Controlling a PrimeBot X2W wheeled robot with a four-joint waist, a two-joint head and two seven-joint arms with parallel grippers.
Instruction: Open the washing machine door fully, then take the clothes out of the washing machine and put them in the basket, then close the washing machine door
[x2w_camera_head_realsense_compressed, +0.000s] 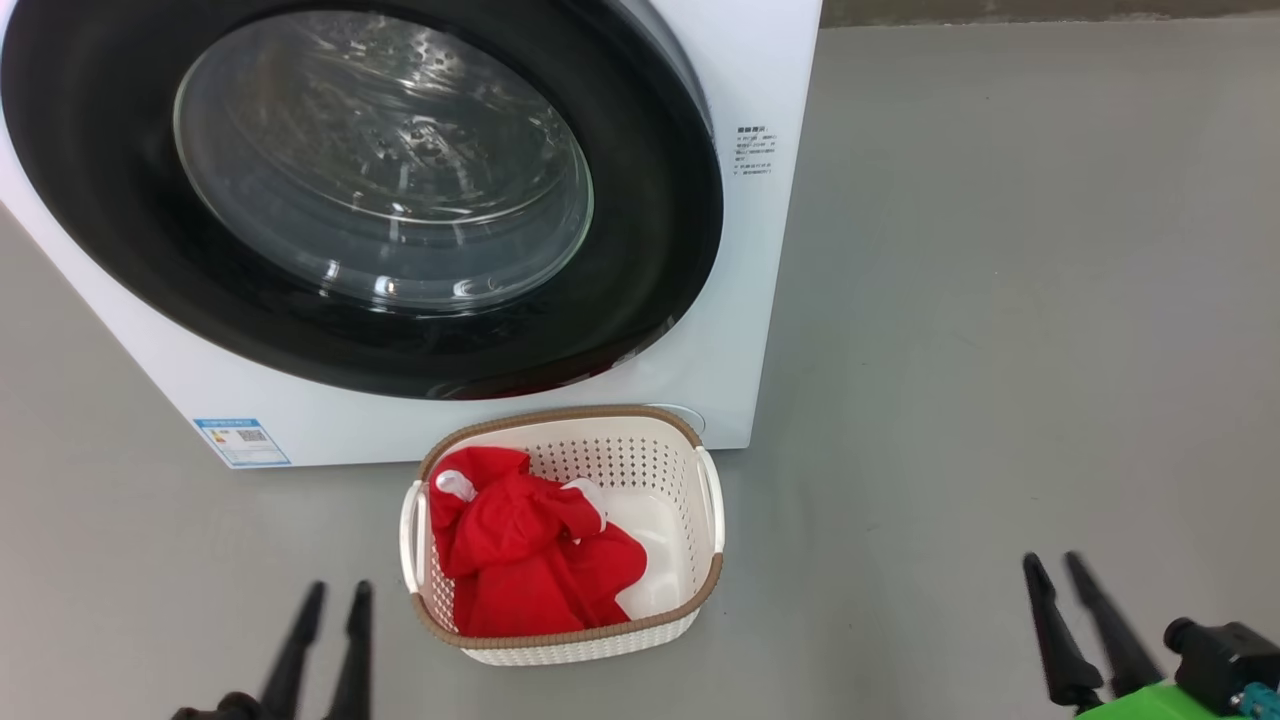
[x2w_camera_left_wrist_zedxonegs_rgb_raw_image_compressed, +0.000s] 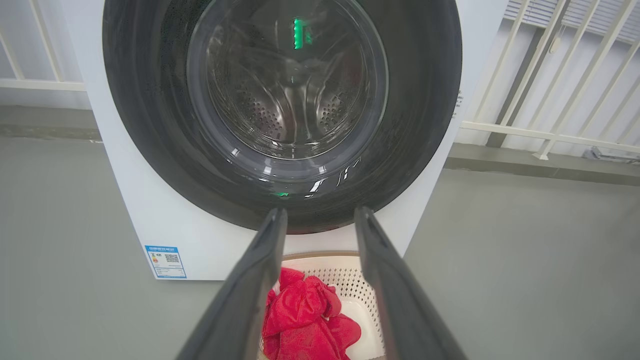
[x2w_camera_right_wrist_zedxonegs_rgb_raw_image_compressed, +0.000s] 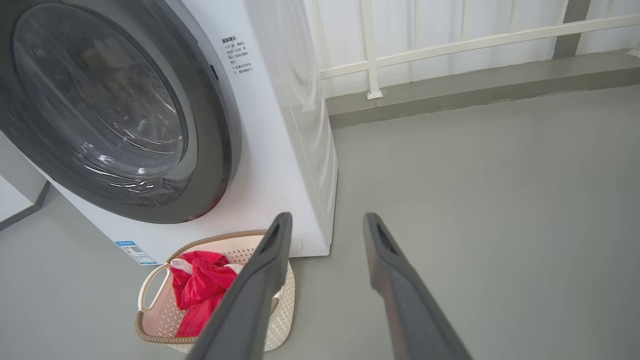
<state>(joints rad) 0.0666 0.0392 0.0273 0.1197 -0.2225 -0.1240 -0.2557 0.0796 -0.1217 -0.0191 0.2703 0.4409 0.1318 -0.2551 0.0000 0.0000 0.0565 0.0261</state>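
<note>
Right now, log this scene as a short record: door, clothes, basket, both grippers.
washing machine door: shut, flush with the white washing machine front
clothes: red heap with a bit of white, lying in the basket, toward its left side
basket: on the floor, just below the door
left gripper: open, empty, left of the basket
right gripper: open, empty, further off to the basket's right
task state: looks complete

The left gripper (x2w_camera_head_realsense_compressed: 340, 590) has two long, slim black fingers (x2w_camera_left_wrist_zedxonegs_rgb_raw_image_compressed: 240, 300) that taper to blunt tips and look matte dark grey up close. The right gripper (x2w_camera_head_realsense_compressed: 1051, 560) matches, and each of its fingers has a shallow slot near the tip. At its base sit a bright green housing (x2w_camera_head_realsense_compressed: 1150, 705) and a black cylindrical fitting (x2w_camera_head_realsense_compressed: 1225, 650).
</note>
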